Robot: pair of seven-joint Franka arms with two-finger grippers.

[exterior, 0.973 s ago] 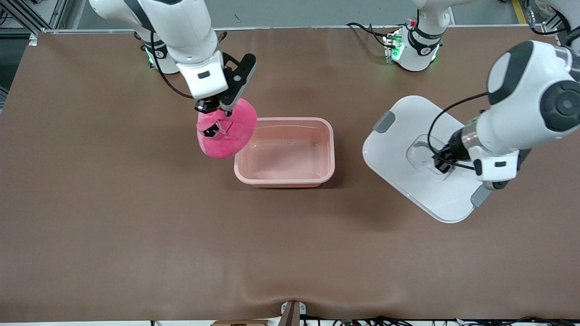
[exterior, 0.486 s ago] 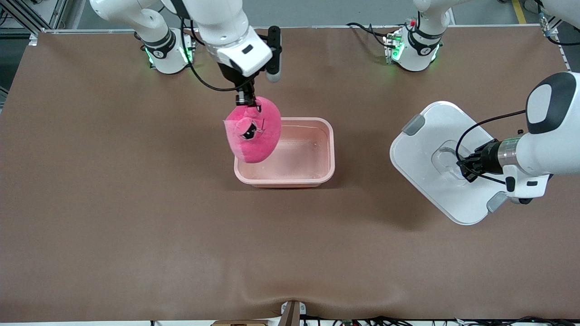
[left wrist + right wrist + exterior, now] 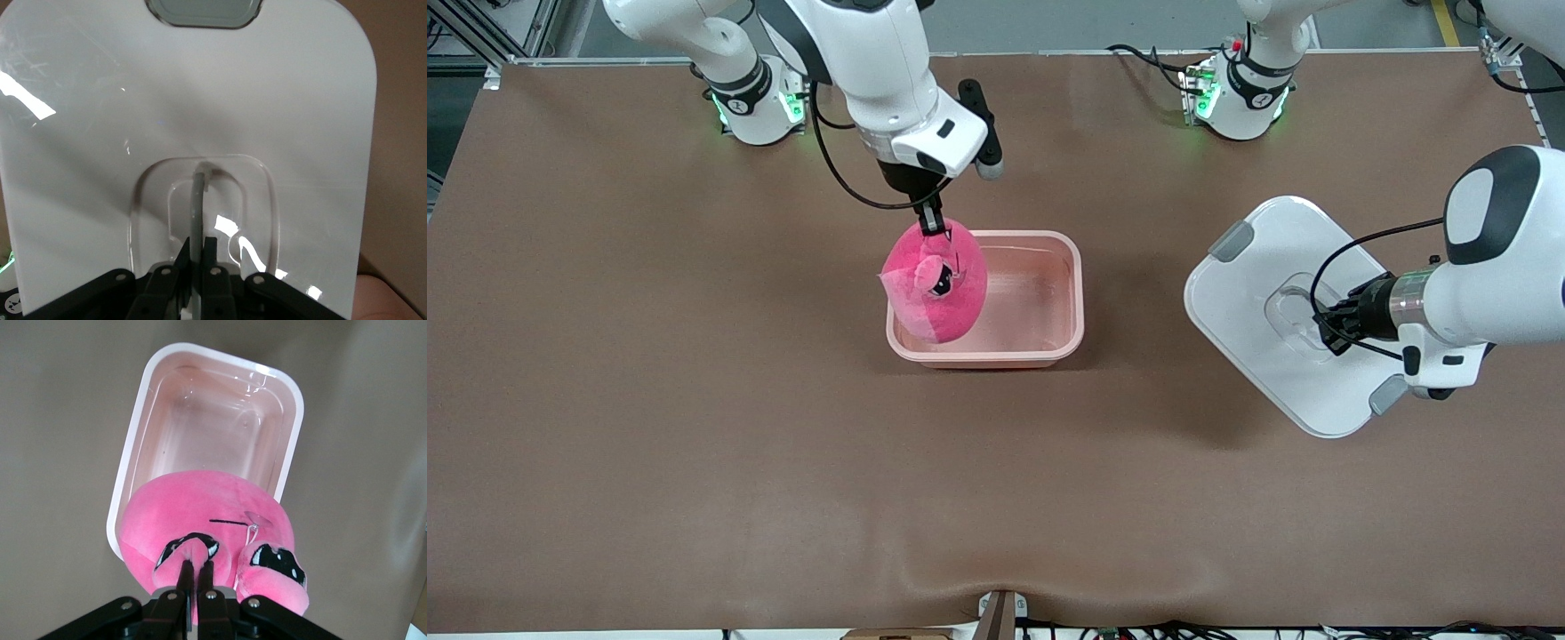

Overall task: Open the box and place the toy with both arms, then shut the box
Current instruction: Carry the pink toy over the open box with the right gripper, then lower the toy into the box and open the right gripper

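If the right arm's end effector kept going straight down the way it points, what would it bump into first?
The right end effector points down, shut on the pink toy, which hangs over the open pink box. Going straight on, the toy would likely meet the box's floor near the right arm's end, though it may brush the rim; depth is unclear.

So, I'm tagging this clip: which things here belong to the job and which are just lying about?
Job:
pink tub, open
white lid, held up by left pincer
pink plush toy, held over the tub by right pincer

Lying about:
brown table mat
cables by the left arm's base
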